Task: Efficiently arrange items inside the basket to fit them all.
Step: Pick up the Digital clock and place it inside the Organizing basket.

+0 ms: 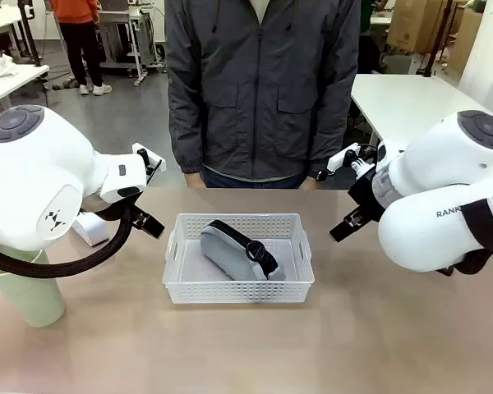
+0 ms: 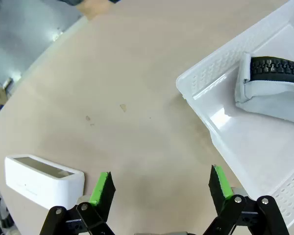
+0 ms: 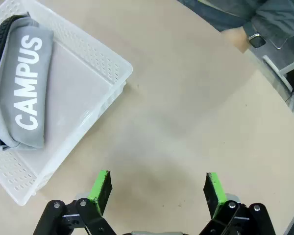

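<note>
The pale green cup (image 1: 25, 289) stands upright at the table's (image 1: 255, 345) left edge, under the left arm's elbow and nearer the camera than the left gripper (image 2: 160, 185). That gripper's fingers (image 2: 102, 189) are spread wide with nothing between them, over bare tabletop. In the left wrist view the white box (image 2: 43, 180) lies on the table just outside the left-hand finger, close to its base. Ahead of the right-hand finger and outside it is a corner of the basket (image 2: 211, 72).

The basket sits at mid-table between the two grippers, apart from both. Inside it the grey pouch (image 1: 228, 253) lies slantwise on the floor, its black strap (image 1: 248, 243) running along the top.

The right gripper (image 3: 158, 185) is also spread wide and empty over bare table. In the right wrist view the basket lies ahead of its left-hand finger and outside it, the pouch inside showing white "CAMPUS" lettering. Far ahead of the right-hand finger, at the table's far edge, a blurred shape beside a grey sleeve may be the person's (image 1: 263, 90) hand; I cannot tell for sure.
</note>
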Available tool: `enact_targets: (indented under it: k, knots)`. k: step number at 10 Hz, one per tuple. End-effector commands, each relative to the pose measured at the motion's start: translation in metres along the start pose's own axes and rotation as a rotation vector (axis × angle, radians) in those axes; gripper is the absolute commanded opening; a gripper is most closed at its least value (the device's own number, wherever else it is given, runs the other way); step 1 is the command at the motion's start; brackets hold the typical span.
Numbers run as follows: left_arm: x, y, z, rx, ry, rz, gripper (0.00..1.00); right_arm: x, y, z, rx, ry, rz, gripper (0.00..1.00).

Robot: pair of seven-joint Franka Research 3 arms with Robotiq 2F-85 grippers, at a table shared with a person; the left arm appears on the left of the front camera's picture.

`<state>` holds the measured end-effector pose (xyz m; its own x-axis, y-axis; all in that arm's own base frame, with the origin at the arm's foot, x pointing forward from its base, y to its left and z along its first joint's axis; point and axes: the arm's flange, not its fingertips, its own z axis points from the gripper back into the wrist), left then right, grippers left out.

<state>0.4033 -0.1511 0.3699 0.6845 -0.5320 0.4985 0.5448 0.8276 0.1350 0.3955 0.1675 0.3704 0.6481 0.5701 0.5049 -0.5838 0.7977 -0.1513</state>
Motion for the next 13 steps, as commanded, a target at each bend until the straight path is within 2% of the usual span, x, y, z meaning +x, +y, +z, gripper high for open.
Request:
enact_targets:
  k: [1, 13]
  knots:
    - [0.0001, 0.0000, 0.0001, 0.000, 0.000, 0.000, 1.00, 0.0000, 0.0000, 0.0000, 0.000, 0.000, 0.000, 1.00]
    - [0.0001, 0.0000, 0.0001, 0.000, 0.000, 0.000, 1.00, 0.0000, 0.0000, 0.0000, 0.000, 0.000, 0.000, 1.00]
